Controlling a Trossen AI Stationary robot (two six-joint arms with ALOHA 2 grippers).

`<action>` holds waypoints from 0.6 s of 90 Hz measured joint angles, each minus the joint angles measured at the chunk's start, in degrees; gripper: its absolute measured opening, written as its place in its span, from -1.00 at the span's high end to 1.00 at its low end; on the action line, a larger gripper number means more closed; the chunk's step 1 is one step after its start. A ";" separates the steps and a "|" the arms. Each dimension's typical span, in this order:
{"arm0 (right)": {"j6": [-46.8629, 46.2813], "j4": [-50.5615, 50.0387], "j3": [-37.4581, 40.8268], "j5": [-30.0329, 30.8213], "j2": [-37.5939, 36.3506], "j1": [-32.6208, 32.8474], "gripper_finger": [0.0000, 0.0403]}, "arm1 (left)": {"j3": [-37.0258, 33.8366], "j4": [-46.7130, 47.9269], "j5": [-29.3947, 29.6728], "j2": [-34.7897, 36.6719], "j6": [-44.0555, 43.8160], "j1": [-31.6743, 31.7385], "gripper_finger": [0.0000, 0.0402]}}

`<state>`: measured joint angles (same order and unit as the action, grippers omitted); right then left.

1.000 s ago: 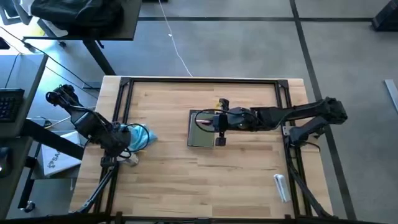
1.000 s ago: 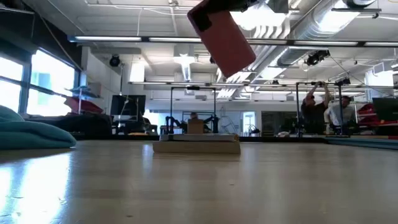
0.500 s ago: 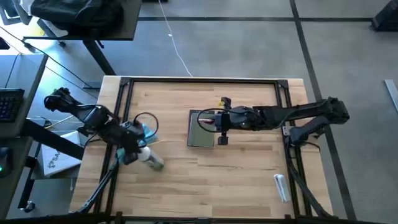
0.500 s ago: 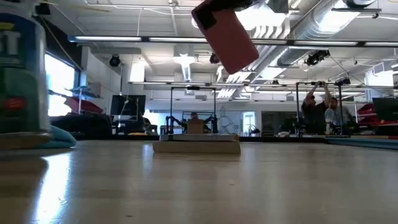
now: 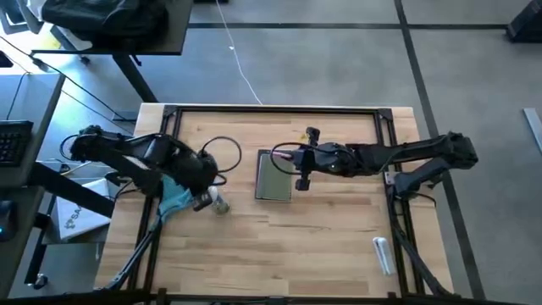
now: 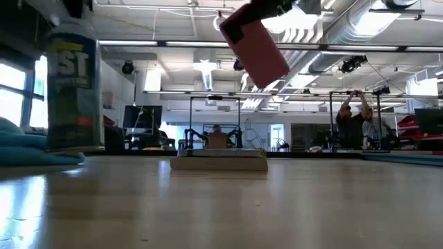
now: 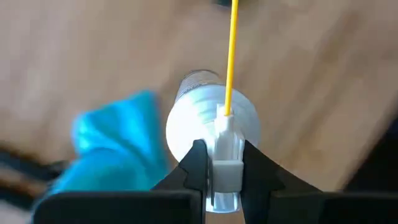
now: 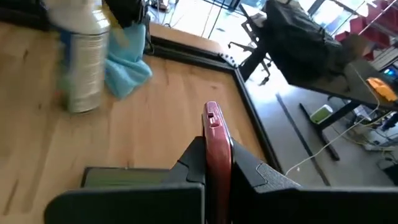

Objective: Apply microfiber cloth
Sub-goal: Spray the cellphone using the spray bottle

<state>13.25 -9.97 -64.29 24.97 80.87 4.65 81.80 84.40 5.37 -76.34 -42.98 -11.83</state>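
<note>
At nine o'clock on the pale wooden worktop (image 5: 254, 246): soft turquoise microfiber cloth (image 5: 175, 194), crumpled, flat on the wood near the black frame rail, partly under the left arm. Just beside it toward the centre, left hand (image 5: 210, 201) clamped on the white spray cap of a small silver-bodied spray bottle (image 5: 220, 203), carried upright above the wood, thin yellow tube showing over the cap in the left wrist view. At the centre, thick grey-green rectangular book (image 5: 273, 176) lying on the wood. Over its three o'clock edge, right hand (image 5: 302, 172) closed on a slim pink phone (image 6: 255, 44), raised well clear of the book and tilted. Toward five o'clock, small white tube (image 5: 383, 254) near the corner.
</note>
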 joint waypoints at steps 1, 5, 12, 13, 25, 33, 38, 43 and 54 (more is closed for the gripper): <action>-0.11 0.59 0.54 0.00 -0.13 -0.15 1.00 | 0.33 0.24 0.26 -0.39 -0.07 0.29 0.84; -0.40 3.40 2.86 -0.07 -1.09 -0.54 1.00 | 1.32 1.13 0.71 -1.62 -0.24 1.48 0.84; -0.74 8.71 7.10 -0.83 -2.46 -1.45 1.00 | 2.19 3.02 -0.38 -3.69 -0.26 3.29 0.84; -0.75 9.49 7.63 -1.14 -2.64 -1.52 1.00 | 2.26 3.21 -0.65 -4.01 -0.26 3.51 0.84; -0.76 15.40 13.18 -2.23 -4.11 -2.76 1.00 | 3.37 2.51 -4.28 -7.01 -0.21 5.85 0.81; -0.76 17.62 15.75 -2.55 -4.18 -3.28 1.00 | 4.38 2.99 -5.34 -8.52 0.68 6.90 0.80; -0.52 19.76 17.27 -3.74 -4.15 -3.46 1.00 | 5.19 2.64 -6.55 -9.17 1.10 7.62 0.81; -0.47 22.49 18.57 -4.64 -4.15 -3.51 1.00 | 6.12 2.34 -6.82 -9.53 0.70 8.35 0.83; -0.34 27.40 21.23 -6.48 -4.13 -3.42 1.00 | 7.71 1.12 -6.08 -9.55 -1.04 10.39 0.84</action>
<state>12.91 17.44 -43.06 18.49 76.74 1.23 89.51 85.52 -0.71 -85.89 -44.02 -1.45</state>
